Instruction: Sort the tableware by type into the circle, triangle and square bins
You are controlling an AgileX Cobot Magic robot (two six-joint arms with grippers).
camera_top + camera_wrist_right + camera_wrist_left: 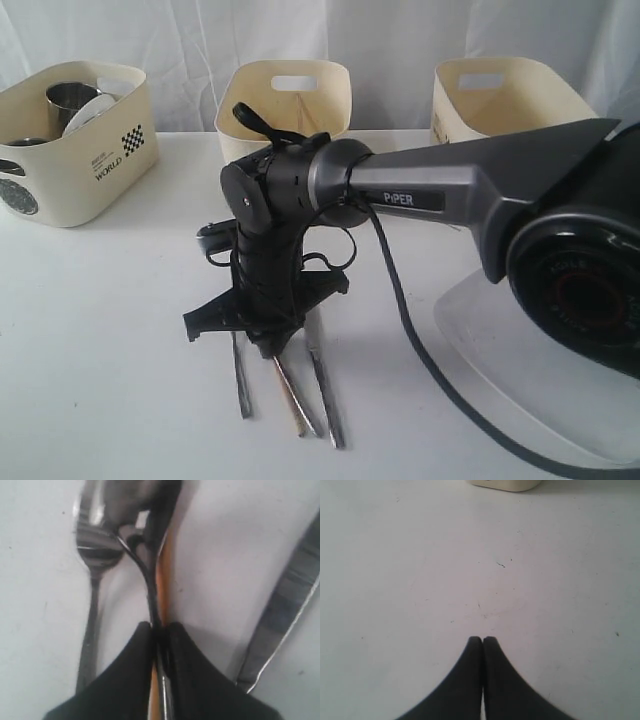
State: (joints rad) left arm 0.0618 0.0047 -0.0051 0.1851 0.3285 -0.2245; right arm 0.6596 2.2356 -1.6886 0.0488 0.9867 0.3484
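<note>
Left bin (70, 180): you have steel mugs (70, 98) in it, with a white rim beside them that I take for the bowl (92, 110).
Middle bin (325, 115): a thin pale line stands inside. It may be one chopstick, but I cannot be sure.
Right bin (500, 105): its inside is hidden from you at this angle.
Right fingers (125, 675): narrow, pinched on the handle of the spoon (150, 595) down at the tabletop (100, 330). A wooden chopstick (164, 570) lies tight against that handle and may be caught in the same pinch.
Left fingers (465, 680): pressed together on nothing, over bare tabletop.
Not yet sorted: the fork (92, 560) just beside the spoon, the knife (282, 615) on the spoon's other side, and the plate (520, 390) partly under the right arm.
Progress: the mugs and bowl look done. You have the cutlery, at least one chopstick and the plate left, so I judge you somewhere near the middle of the job.
</note>
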